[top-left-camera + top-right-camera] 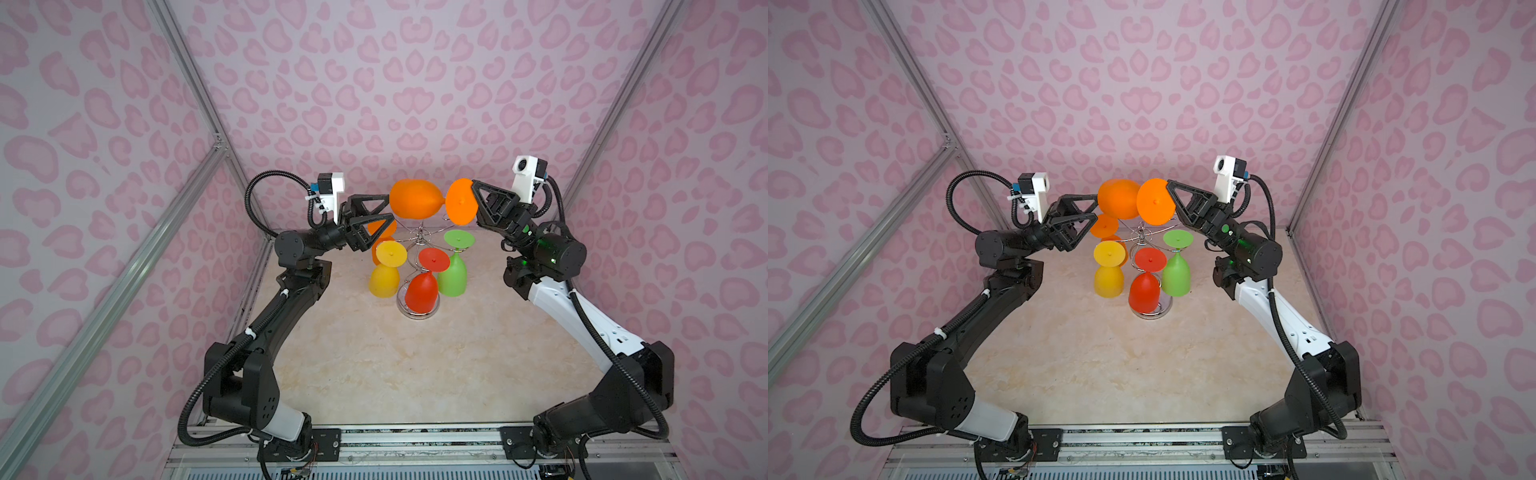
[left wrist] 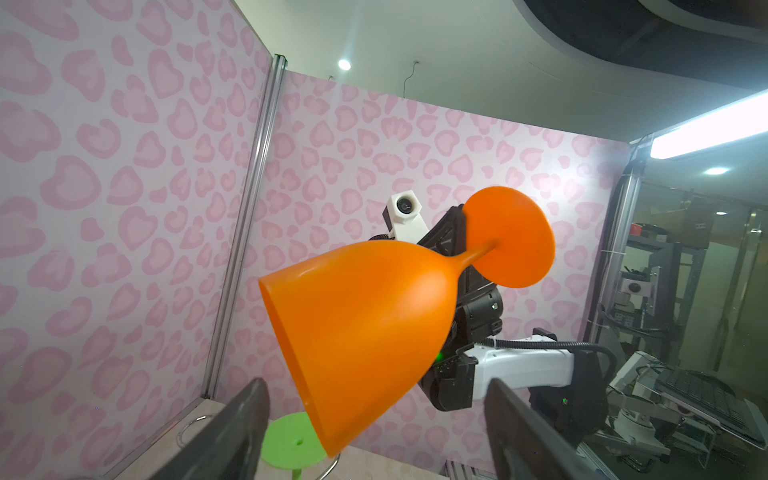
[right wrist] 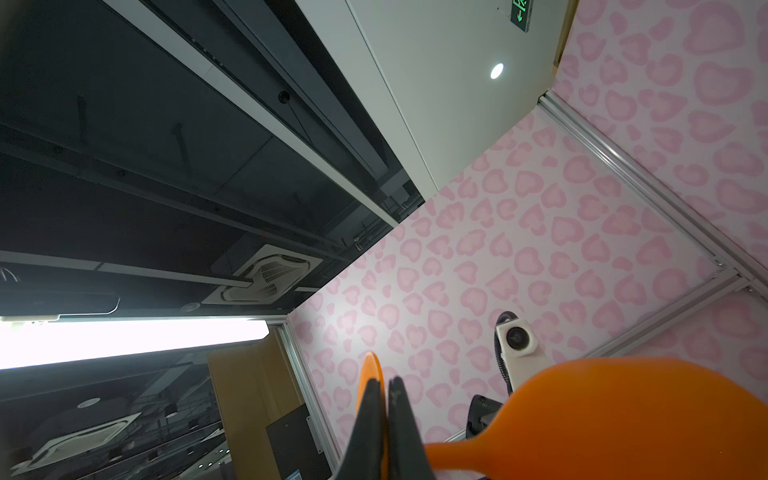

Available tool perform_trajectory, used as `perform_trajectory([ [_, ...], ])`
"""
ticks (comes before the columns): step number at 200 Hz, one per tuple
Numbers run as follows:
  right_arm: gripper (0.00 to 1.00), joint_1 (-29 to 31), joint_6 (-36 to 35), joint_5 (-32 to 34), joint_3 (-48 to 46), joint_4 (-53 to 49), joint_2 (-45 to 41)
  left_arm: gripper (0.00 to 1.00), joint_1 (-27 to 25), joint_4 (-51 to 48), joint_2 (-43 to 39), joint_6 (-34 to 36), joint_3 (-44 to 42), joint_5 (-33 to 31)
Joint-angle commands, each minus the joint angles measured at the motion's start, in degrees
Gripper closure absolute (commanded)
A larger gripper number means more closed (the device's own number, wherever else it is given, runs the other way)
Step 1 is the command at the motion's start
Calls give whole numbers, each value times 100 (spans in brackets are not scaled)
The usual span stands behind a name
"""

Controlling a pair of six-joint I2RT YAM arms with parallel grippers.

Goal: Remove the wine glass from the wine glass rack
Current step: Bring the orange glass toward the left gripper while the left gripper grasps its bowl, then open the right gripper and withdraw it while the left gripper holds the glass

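An orange wine glass lies on its side in the air above the wine glass rack, clear of the hooks. My right gripper is shut on the edge of its round foot. The bowl points toward my left gripper, which is open. Its two fingers stand either side of the bowl's rim without touching it.
On the rack hang upside down a yellow glass, a red glass, a green glass and a second orange glass, partly behind my left gripper. The rack's disc base stands on the beige table. Pink walls close in on three sides.
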Motion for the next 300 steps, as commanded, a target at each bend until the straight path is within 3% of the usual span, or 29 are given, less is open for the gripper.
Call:
perform_trajectory([
  [1,100,51,294,135,75,632,157,18,-29,438,39,-263,62,225],
  [31,100,68,668,243,195,1049,461,26,-77,504,17,-372,56,336],
  [98,100,65,673,243,101,1048,652,68,-94,761,-223,-467,-228,263],
  [134,100,5,708,148,3,1003,714,86,-91,1054,-325,-728,-290,119],
  [155,91,-137,648,146,-178,967,640,97,-90,1240,-352,-946,-273,78],
  [191,62,-420,283,-46,-435,531,416,97,-88,1495,-421,-1206,-223,47],
  [216,46,-756,-377,-310,-703,-250,37,97,-149,1048,-591,-945,-98,522],
  [234,45,-1051,-1543,-415,-1031,-1679,-523,98,-254,201,-833,-349,-35,1001],
  [249,44,-1295,-3062,-263,-1132,-3763,-1121,98,-344,-1058,-1133,625,-52,1170],
  [272,42,-1355,-5963,1192,-561,-7836,-1890,98,-483,-3648,-1644,2564,56,1170],
  [284,42,-1437,-6627,1923,-348,-8924,-2080,98,-584,-5462,-1878,3861,271,961],
  [300,41,-1740,-6878,2412,-403,-9497,-2284,98,-820,-7937,-2060,5638,775,267],
])
